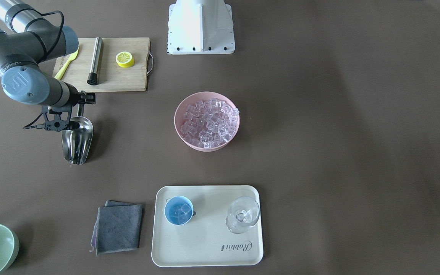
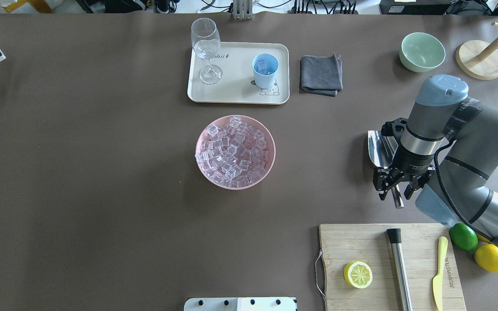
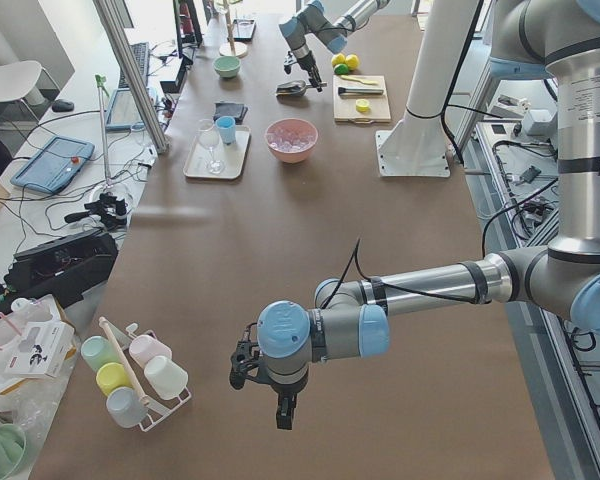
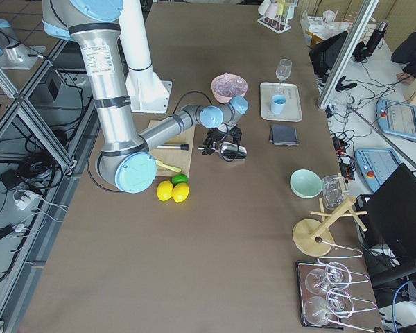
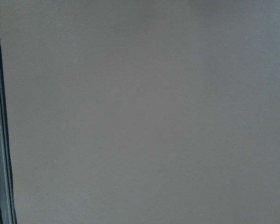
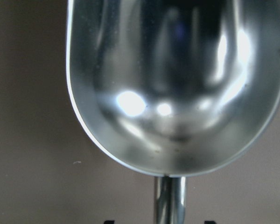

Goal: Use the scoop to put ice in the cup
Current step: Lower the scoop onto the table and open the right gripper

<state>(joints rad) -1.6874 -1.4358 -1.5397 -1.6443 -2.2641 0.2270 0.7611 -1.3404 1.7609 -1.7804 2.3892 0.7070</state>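
In the overhead view the right arm's wrist covered most of the scoop (image 2: 378, 149), leaving only one side of its trough and the tip of its handle in sight. The right wrist camera cut off the trough's front and nearly all the handle. The left hand (image 3: 283, 418) showed only in the view from the bench's end, and it was spread wide; its own camera saw only bare bench (image 5: 140, 112). The scoop lay on the bench at the robot's right, well apart from the cup (image 2: 265, 71). Its long axis ran from the robot toward the far edge, trough mouth pointing away and handle pointing back. The right hand (image 2: 397, 190) was spread, one finger on either side of the handle with a gap on each side. Most of the ice (image 2: 235, 151) was heaped in a pink bowl (image 2: 272, 152) mid-bench. A few cubes sat in the cup, which stood upright on a cream tray (image 2: 240, 93) beside a stemmed glass (image 2: 205, 47). A grey cloth (image 2: 321, 74) lay just beside the tray, with a green bowl (image 2: 422, 52) further right. Near the hand, on the robot's side, a cutting board (image 2: 361, 242) carried a half lemon (image 2: 358, 274), a steel rod (image 2: 398, 268) and a yellow knife (image 2: 439, 272). A lime (image 2: 463, 236) showed partly behind the arm.
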